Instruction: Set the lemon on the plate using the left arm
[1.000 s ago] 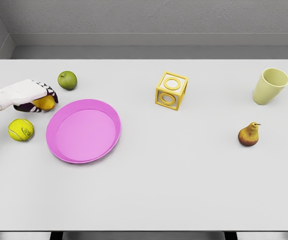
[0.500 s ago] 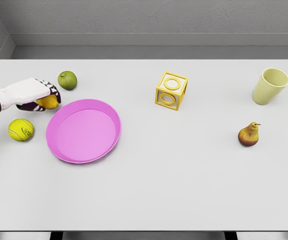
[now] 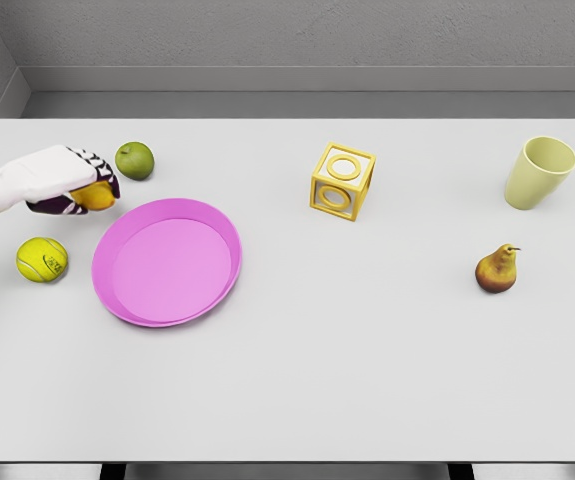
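Observation:
My left hand [image 3: 79, 185] reaches in from the left edge and is shut on the yellow lemon [image 3: 95, 197], which shows only partly under the curled fingers. The hand holds it just above the table, up and left of the pink plate [image 3: 167, 260]. The plate lies flat with nothing in it. The right arm does not show.
A green apple [image 3: 135, 160] sits just right of the hand, and a tennis ball [image 3: 42, 259] lies left of the plate. Farther right stand a yellow hollow cube [image 3: 342, 181], a pale green cup [image 3: 539, 172] and a pear [image 3: 496, 269].
The left hand has risen a little with the lemon in it, moving up in the picture. Everything else stays put.

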Action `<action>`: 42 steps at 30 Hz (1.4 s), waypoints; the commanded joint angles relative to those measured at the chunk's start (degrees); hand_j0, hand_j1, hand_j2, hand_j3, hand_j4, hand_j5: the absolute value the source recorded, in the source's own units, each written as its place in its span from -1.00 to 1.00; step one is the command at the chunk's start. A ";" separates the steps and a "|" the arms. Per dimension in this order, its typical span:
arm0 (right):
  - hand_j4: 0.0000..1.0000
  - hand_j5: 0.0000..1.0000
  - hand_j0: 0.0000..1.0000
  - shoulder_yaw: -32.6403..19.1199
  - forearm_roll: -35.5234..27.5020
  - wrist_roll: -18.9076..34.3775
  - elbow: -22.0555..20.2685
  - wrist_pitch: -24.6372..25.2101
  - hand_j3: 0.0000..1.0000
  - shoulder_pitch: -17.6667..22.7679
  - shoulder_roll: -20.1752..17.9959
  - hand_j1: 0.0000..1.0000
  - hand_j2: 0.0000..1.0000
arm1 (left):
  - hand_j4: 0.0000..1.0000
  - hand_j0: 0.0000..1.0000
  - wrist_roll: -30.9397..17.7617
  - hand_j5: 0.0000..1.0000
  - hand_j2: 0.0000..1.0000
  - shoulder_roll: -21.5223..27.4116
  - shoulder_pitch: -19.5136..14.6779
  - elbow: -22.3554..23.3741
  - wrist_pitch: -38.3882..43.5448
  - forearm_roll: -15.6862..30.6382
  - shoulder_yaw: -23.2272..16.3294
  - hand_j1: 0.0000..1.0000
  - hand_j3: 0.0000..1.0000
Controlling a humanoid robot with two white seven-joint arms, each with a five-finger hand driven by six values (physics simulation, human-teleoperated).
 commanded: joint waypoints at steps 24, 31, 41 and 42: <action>1.00 1.00 1.00 0.01 0.01 0.01 0.02 0.02 1.00 0.00 0.00 1.00 1.00 | 0.08 0.08 0.05 0.08 0.08 3.84 1.93 -13.88 0.11 2.69 0.60 0.08 0.08; 1.00 1.00 1.00 0.01 0.01 0.01 0.02 -0.06 1.00 0.00 0.00 1.00 1.00 | 0.07 0.07 -0.03 0.07 0.07 4.72 3.16 -17.49 0.11 3.66 0.69 0.07 0.07; 1.00 1.00 1.00 0.01 0.01 0.01 0.02 0.02 1.00 0.00 0.00 1.00 1.00 | 0.07 0.07 -0.03 0.07 0.07 4.89 3.78 -20.47 0.11 4.19 0.69 0.07 0.07; 1.00 1.00 1.00 0.01 0.01 0.01 0.02 -0.06 1.00 0.00 0.00 1.00 1.00 | 0.07 0.07 -0.12 0.07 0.07 4.89 4.22 -20.82 0.11 4.19 0.77 0.07 0.07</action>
